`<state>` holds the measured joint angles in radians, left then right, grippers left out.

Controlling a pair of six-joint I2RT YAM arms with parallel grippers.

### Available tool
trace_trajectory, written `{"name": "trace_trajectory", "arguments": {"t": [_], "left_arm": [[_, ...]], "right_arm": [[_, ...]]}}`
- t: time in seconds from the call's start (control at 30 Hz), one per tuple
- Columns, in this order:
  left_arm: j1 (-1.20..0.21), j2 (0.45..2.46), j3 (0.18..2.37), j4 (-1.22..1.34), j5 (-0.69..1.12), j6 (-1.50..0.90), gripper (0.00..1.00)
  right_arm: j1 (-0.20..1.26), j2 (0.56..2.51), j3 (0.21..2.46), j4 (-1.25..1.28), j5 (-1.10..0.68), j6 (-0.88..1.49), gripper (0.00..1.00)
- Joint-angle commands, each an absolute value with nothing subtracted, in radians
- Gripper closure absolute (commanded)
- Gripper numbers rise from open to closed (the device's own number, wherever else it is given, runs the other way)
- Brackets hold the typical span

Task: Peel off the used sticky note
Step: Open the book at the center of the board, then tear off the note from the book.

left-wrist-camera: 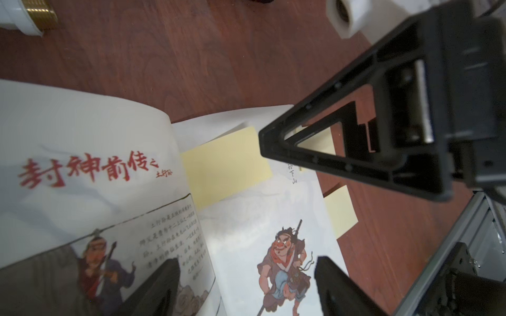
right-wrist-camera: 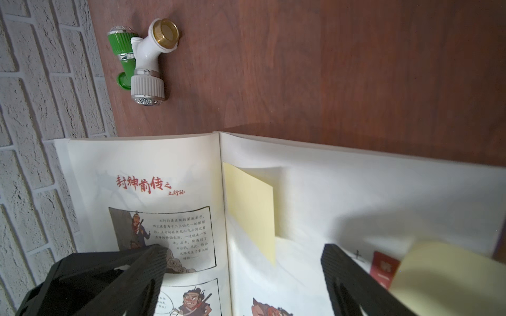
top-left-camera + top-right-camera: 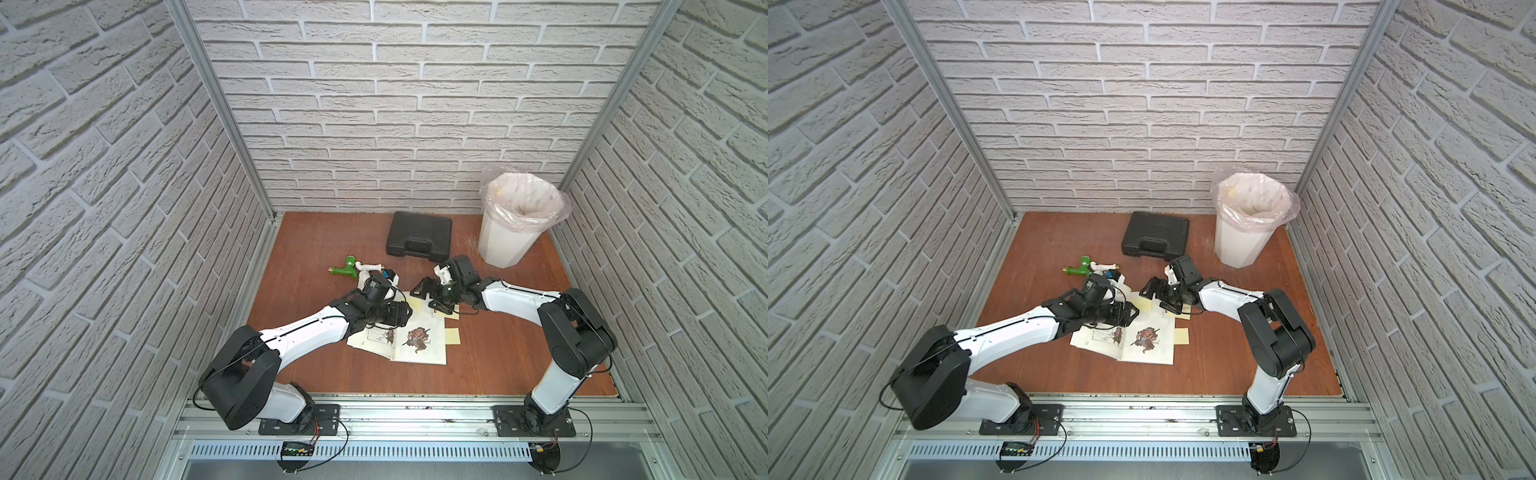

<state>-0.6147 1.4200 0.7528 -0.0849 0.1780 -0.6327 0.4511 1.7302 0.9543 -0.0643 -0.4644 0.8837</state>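
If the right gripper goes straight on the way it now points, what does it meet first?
The right gripper, jaws open, would most likely meet the yellow sticky note beside the spine of the open book. Depth is unclear; the bare page might come first.

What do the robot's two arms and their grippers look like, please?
Both the left arm and right arm have white link shells, bulky black joints and a thin black cable alongside. The left gripper and right gripper are black, with open triangular fingers.
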Motion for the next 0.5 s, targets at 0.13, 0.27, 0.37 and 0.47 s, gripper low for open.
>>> {"name": "trace_trajectory", "arguments": {"t": [0.13,0.27,0.37,0.47], "left_arm": [[-0.583,1.486,0.767,-0.008,0.233,-0.66,0.29],[-0.562,1.493,0.734,-0.008,0.224,-0.656,0.37],[-0.544,1.507,0.702,0.006,0.23,-0.66,0.43],[-0.53,1.516,0.674,0.024,0.234,-0.659,0.5]], "right_arm": [[0.448,1.691,0.928,-0.001,-0.488,0.882,0.08],[0.45,1.696,0.918,0.012,-0.505,0.884,0.11],[0.455,1.703,0.912,0.021,-0.518,0.884,0.12],[0.462,1.712,0.907,0.038,-0.532,0.888,0.15]]}}
